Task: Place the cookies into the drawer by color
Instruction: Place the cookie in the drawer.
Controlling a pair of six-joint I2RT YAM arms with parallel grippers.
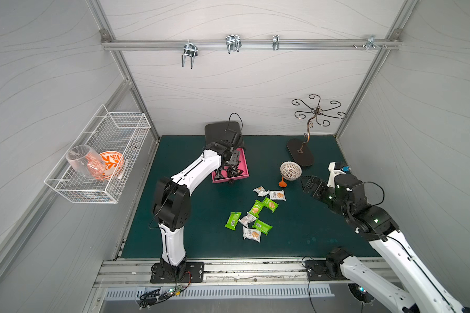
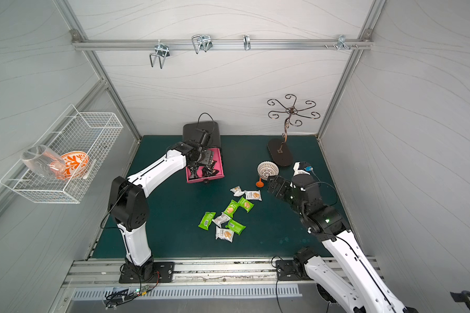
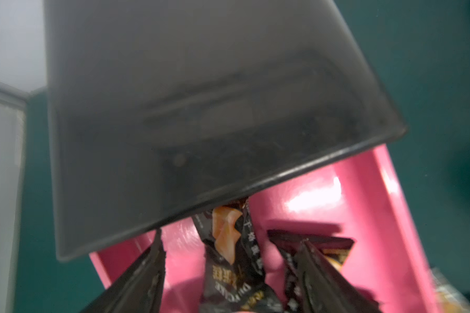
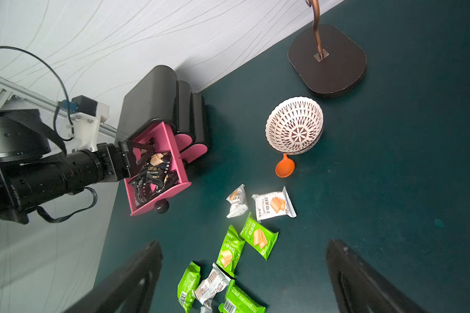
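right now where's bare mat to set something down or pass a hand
Free: the mat between the left arm and the loose cookies; the front strip between them and the rail; the back stretch between pink drawer and stand base. Crowded: the cookies; the bowl, orange spoon and right gripper.

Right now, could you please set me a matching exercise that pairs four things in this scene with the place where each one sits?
Things:
1. black cookie packets
2. green cookie packets
3. orange-patterned bowl
4. orange spoon-like piece

Places:
A. inside the wire basket on the side wall
B. beside the white patterned bowl
C. inside the open pink drawer
D. loose on the mat, mixed with white packets

Pairs: 1-C, 2-D, 3-A, 4-B.
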